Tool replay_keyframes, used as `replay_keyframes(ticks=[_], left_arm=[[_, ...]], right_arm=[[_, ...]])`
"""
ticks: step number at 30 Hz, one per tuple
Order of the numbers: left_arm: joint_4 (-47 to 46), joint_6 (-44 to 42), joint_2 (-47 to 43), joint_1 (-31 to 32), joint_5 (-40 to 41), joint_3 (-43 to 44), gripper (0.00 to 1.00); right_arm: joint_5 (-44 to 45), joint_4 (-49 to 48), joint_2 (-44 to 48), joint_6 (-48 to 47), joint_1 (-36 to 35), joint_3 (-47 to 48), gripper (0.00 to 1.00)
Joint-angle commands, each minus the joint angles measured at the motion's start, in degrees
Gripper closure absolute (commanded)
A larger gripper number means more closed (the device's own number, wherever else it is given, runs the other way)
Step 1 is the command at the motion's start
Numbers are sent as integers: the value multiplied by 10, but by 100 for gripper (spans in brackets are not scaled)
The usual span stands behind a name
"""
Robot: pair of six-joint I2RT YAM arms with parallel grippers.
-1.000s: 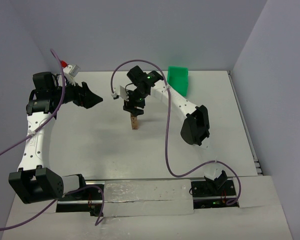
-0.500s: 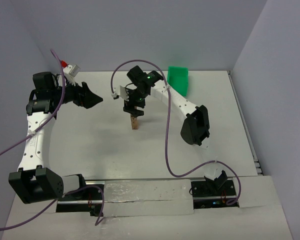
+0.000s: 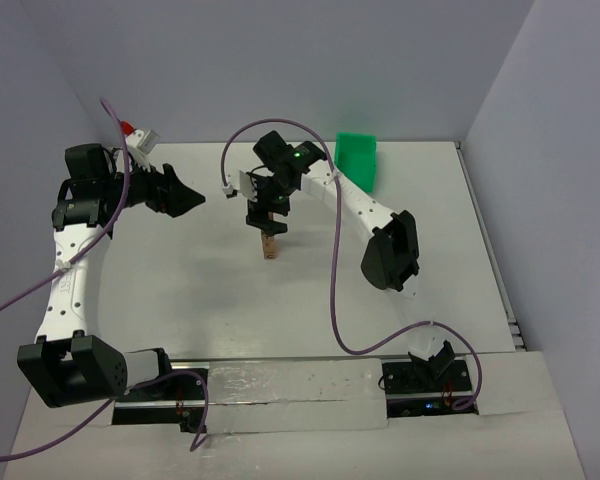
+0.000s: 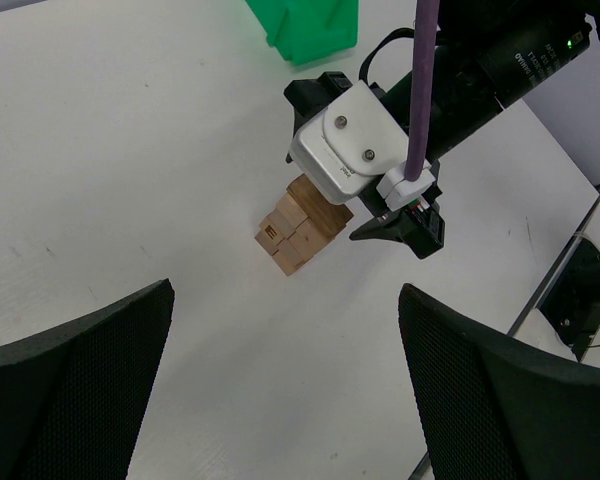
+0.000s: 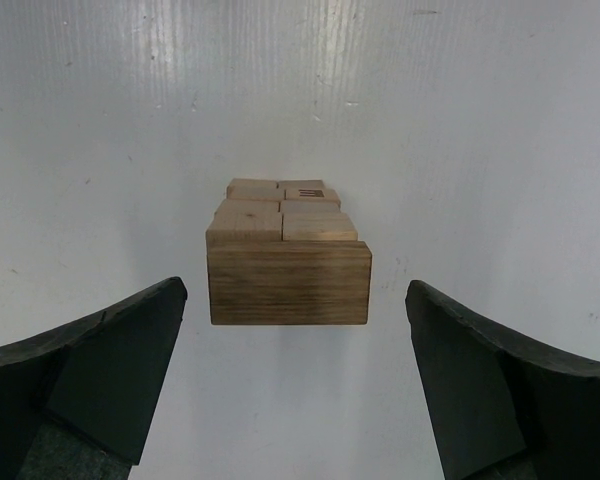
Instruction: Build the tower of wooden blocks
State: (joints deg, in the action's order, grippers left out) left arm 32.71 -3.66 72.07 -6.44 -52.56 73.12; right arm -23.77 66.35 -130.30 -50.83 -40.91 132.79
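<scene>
Fingers (image 5: 90, 370) of our right gripper (image 3: 268, 222) stand spread and empty, flanking the top of the tower (image 5: 288, 270) without touching; it stands mid-table directly beneath, long axis upright. Its wood blocks (image 4: 300, 235) are plain tan, square-edged, grain showing. Our left gripper (image 3: 185, 197), open too, hangs well apart at its ten o'clock

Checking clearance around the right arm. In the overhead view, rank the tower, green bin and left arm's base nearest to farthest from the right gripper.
1. The tower, directly below the right gripper.
2. The green bin, at the back, to the right.
3. The left arm's base, at the near left edge.
</scene>
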Motion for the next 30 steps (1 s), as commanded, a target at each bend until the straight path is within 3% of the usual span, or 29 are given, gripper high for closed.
replay_keyframes(ticks=[1,11,17,23,27,29,30], left_arm=[[-20,-1,1,-3,-16,17,1],[-41,29,-2,-12,24,8,1],[-61,76,-8,-12,96,0,1],[-80,95,-15,-15,107,-15,1],[-12,48,16,-11,98,30,1],[0,65,23,15,158,44,1],[1,68,23,41,234,50,1]], right_arm=[[-22,-7,47,9,-3,26,0],[-55,-70,139,115,16,-1,0],[-41,-167,227,250,46,-111,0],[16,-214,295,349,66,-242,0],[33,-244,324,422,93,-310,0],[46,-246,326,452,109,-324,0],[59,-240,324,476,113,-328,0]])
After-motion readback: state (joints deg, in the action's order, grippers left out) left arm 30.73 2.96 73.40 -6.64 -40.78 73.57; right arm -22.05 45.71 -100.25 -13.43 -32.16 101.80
